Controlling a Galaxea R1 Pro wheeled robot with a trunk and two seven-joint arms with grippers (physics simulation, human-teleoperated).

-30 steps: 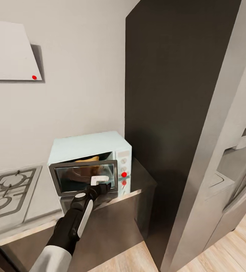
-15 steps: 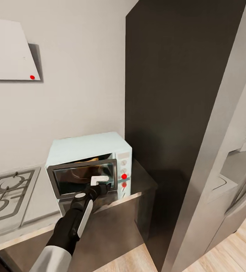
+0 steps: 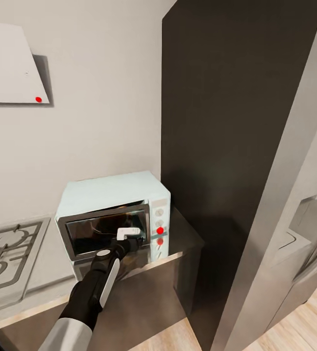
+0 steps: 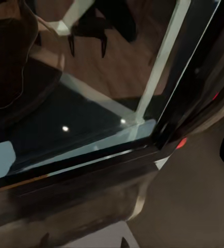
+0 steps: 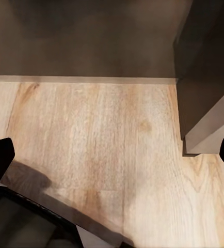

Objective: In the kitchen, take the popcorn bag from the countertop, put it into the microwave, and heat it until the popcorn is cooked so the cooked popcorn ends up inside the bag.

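Microwave [image 3: 112, 214] sits on grey countertop [image 3: 183, 234], against wall, dark tall panel [image 3: 227, 122] just beside it. Left gripper [image 3: 129, 237] at its glass door; jaw state unclear. Right gripper [image 5: 112, 160] spread apart over wood floor [image 5: 107, 150]. Popcorn bag not discernible.

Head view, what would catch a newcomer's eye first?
The boxy pale mint-blue microwave on the glossy grey countertop, its dark glass door almost shut, with the left tool against the door. To its right rises a tall dark charcoal panel; left lies a grey gas hob.
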